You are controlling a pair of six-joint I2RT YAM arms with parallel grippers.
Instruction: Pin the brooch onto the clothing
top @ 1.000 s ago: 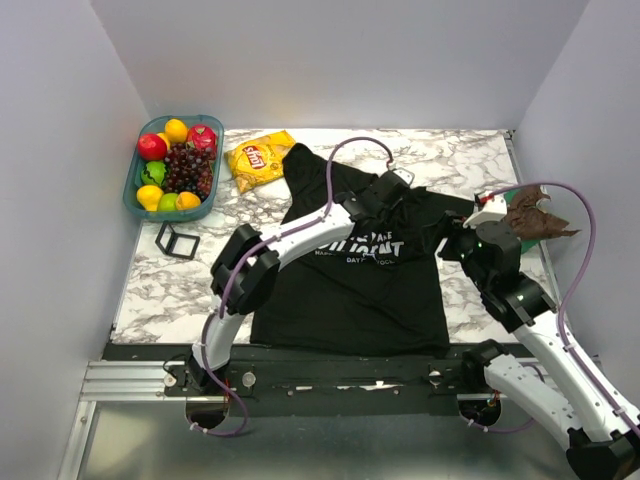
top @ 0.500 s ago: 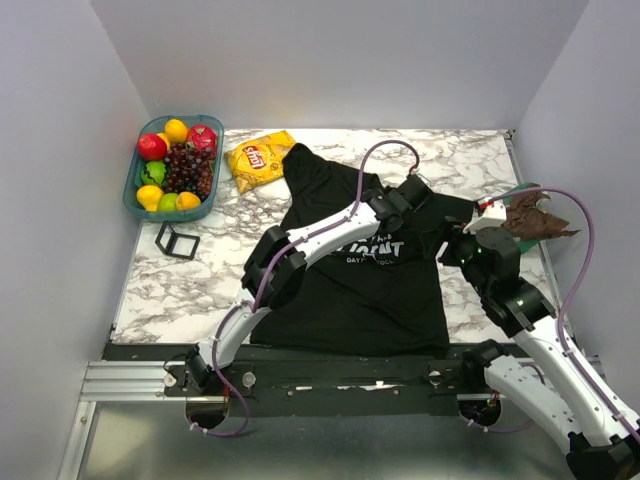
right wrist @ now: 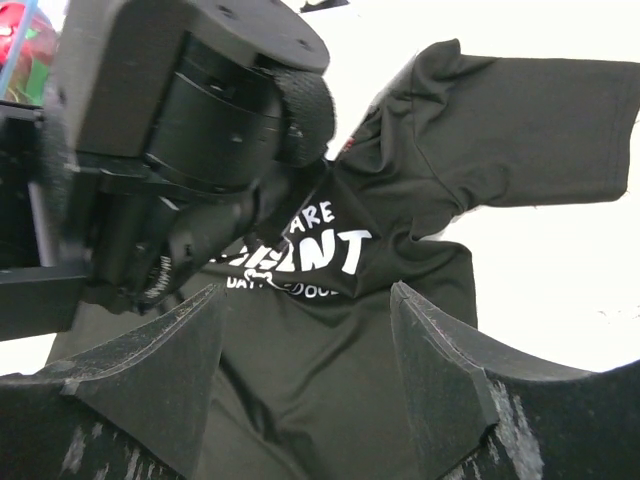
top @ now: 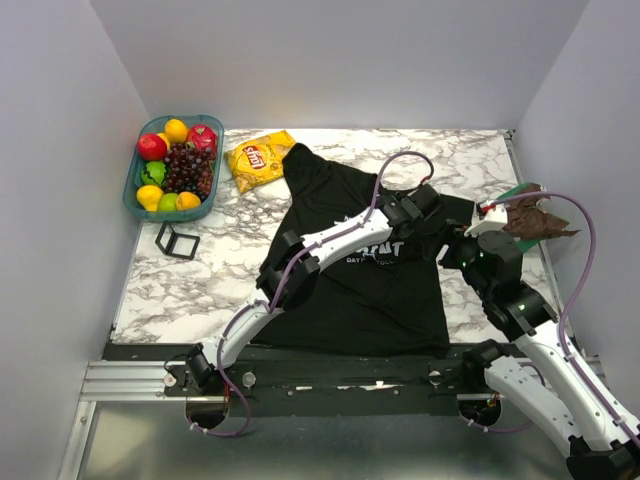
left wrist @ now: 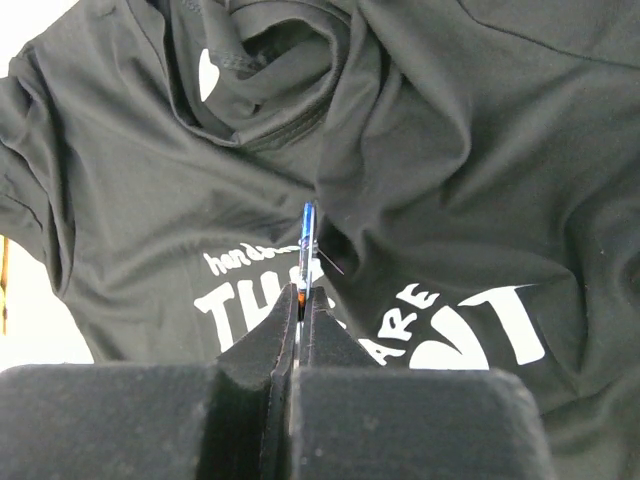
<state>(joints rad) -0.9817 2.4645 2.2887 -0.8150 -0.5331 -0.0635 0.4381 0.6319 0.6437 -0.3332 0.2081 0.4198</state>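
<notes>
- Marble, white with grey veins, tops your table point(top: 200, 290). A metal rail point(top: 130, 378) runs along its near edge, where your two arms are bolted.
- Pale walls close you in on the left, the right and the far side, so only the near side stands open.
- You have one black T-shirt point(top: 350, 300), spread print-up in the middle. Its hem lies at the near edge of the marble and its collar is bunched toward the far side.
- Your right claw point(right wrist: 300, 300) hangs over the shirt's right side, its fingers spread wide with nothing between them.
- Your left claw point(left wrist: 302, 310) reaches across the shirt and hovers above the white print. Its fingers are pressed together on the one brooch point(left wrist: 307, 245), which stands edge-on at the fingertips. You cannot tell whether it touches the cloth.
- Left of the shirt, marble runs to the wall, with one small black square frame point(top: 177, 241) lying on it.
- At the table's right edge, one crumpled brown thing point(top: 535, 218) lies on a green item point(top: 520, 190), just beyond your right claw.
- In the far left corner sits one teal basket point(top: 131, 180) of fruit, with one bunch of dark grapes point(top: 188, 168).
- Just beside the basket lies one yellow chip bag point(top: 262, 158), reaching the shirt's far-left sleeve.
- Behind the shirt, a strip of marble leads to the back wall.
</notes>
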